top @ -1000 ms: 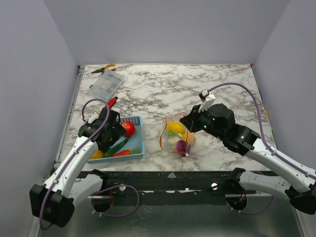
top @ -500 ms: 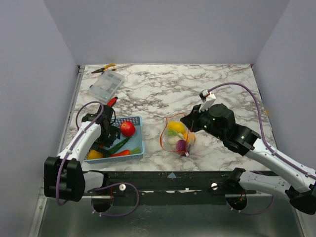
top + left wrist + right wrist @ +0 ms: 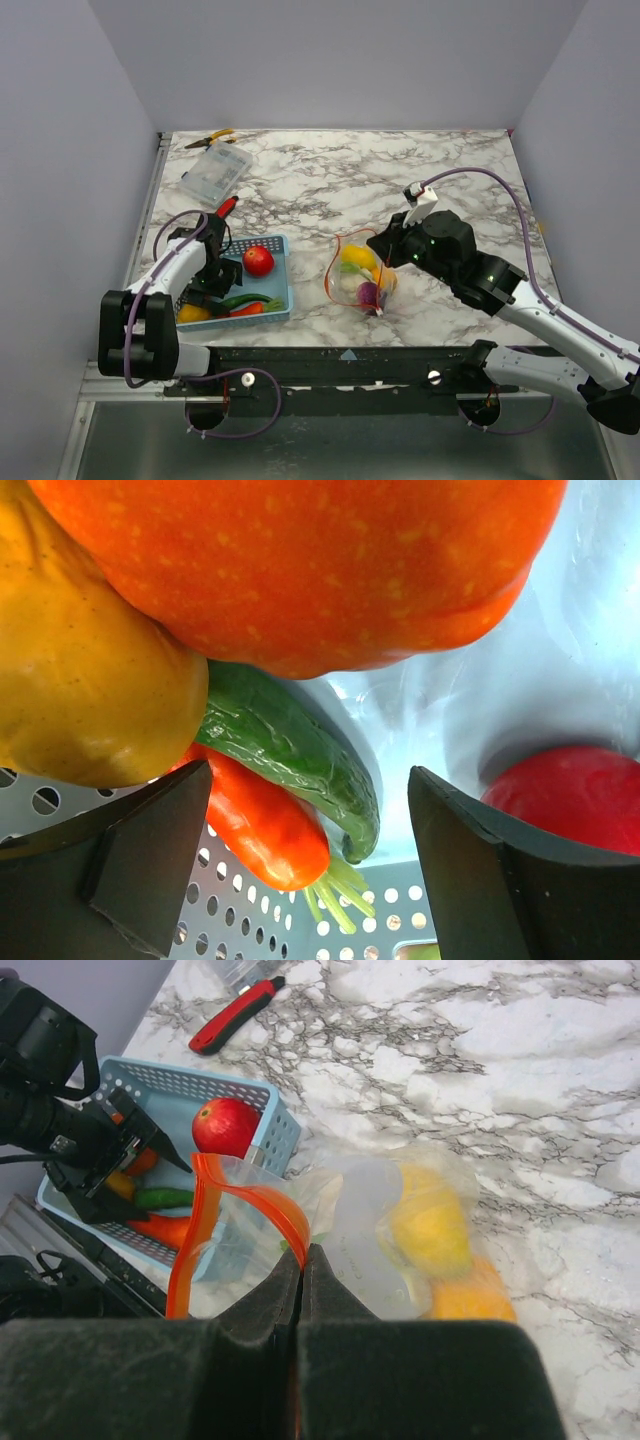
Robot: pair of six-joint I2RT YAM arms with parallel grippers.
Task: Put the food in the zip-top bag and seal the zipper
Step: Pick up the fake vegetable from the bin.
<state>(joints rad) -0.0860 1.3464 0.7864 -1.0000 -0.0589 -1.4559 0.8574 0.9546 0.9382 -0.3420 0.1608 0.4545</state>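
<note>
Left arm folded low, left gripper point(image 3: 207, 276) down in basket point(image 3: 283, 272), jaws wide, nothing held (tomato point(image 3: 258, 261), carrot point(image 3: 262, 826) beside). Right arm extended, right gripper point(image 3: 300, 1260) pinched on zipper point(image 3: 250, 1196); bag point(image 3: 372, 1210) on table point(image 3: 400, 190) beside basket.

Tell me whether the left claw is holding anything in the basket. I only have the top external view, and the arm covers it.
Observer: No. The left wrist view shows the left claw open, with nothing between its fingers.
Operator: What sits below the gap?
Observer: A green piece lying across an orange carrot.
Operator: And the right claw? From above I can't see its tips.
Observer: The right wrist view shows the right claw shut on the zipper, holding open the mouth of the zip-top bag.
</note>
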